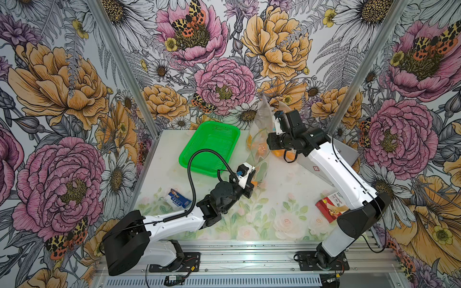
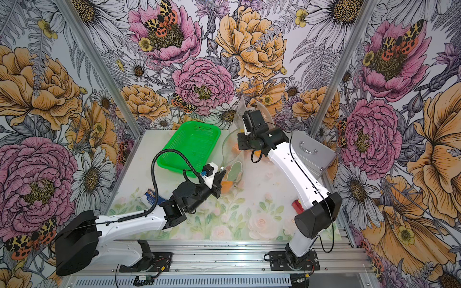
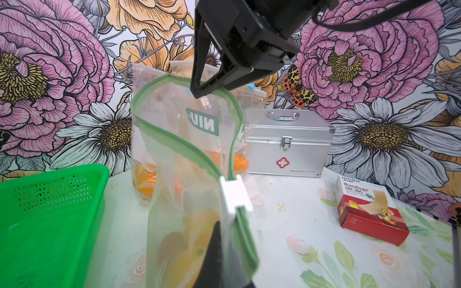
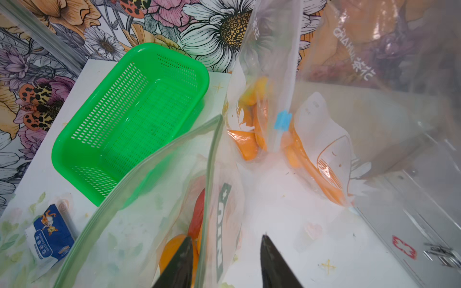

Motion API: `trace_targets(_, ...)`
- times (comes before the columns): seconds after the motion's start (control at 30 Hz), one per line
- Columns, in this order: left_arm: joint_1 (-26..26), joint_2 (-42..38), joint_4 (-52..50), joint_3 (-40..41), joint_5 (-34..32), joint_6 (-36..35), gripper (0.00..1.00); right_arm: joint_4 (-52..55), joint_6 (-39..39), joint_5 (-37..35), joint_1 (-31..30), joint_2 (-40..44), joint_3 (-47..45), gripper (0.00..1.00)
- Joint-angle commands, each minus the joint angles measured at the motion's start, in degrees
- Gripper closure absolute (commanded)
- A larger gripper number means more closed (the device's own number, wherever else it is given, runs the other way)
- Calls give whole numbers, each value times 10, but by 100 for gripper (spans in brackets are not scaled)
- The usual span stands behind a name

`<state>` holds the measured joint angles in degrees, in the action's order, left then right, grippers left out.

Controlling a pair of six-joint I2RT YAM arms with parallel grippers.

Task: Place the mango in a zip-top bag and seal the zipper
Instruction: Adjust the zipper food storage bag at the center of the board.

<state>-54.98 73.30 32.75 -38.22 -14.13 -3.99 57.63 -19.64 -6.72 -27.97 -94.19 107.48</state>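
A clear zip-top bag [image 1: 259,163] with a green zipper rim [image 3: 179,139] stands mid-table, its mouth gaping. The orange mango [image 3: 192,234] lies in its bottom, and shows in a top view as the mango [image 2: 225,187]. My left gripper [image 1: 252,179] [image 3: 224,244] is shut on the bag's rim just below the white slider [image 3: 234,194]. The right gripper [image 4: 225,251] [image 3: 202,91] hangs open over the far end of the mouth. It straddles the green rim there, one finger inside the bag and one outside.
A green basket [image 1: 209,147] sits to the left of the bag. Behind it leans another clear bag [image 4: 324,154] with a blue slider, holding orange pieces. A silver first-aid case [image 2: 311,152] and a red bandage box [image 1: 329,205] are on the right, a blue-white packet [image 1: 177,198] on the left.
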Motion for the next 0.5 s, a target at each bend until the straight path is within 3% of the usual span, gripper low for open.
trace_targets(0.0, 35, -34, -46, -41, 85, -34, 100, -5, 17, -46, 6, 52, -4, 35)
trace_targets(0.23, 131, -33, -121, -94, 293, -75, 100, -6, 55, -49, 10, 96, 1, 28)
trace_targets(0.27, 147, -31, -122, -101, 322, -79, 100, -6, 73, -34, 11, 102, 1, 1)
trace_targets(0.47, 233, -7, -124, -151, 527, -77, 100, -15, 136, 2, 11, 131, 0, 1)
